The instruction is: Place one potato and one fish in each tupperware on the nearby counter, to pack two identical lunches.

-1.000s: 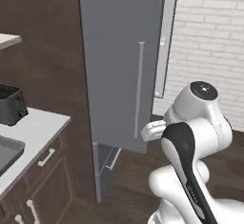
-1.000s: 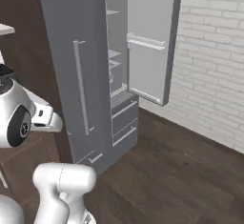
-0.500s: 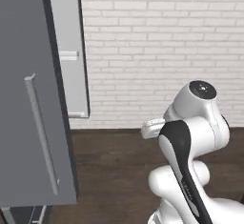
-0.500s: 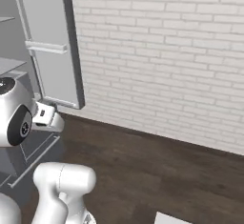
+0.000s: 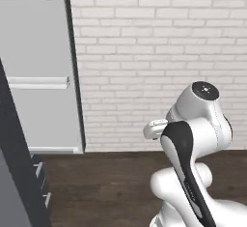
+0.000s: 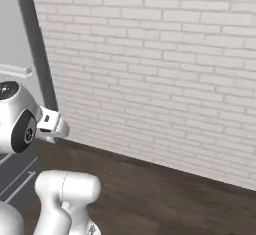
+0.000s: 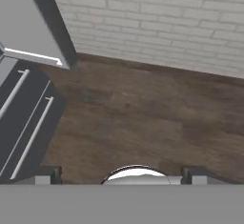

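The arm (image 5: 193, 139) stood folded upright over the base, elbow raised, before a white brick wall (image 5: 159, 52). In the hand view the gripper (image 7: 121, 176) pointed down at dark wood floor (image 7: 143, 118); its two finger tips (image 7: 47, 174) sat at the far edges of the view, spread wide apart, with nothing between them and nothing touched. To the hand's left lay grey fridge drawers with long bar handles (image 7: 24, 123), and an open grey fridge door (image 5: 38, 76) stood beyond them. The tupperware and counter could not be located from these pictures.
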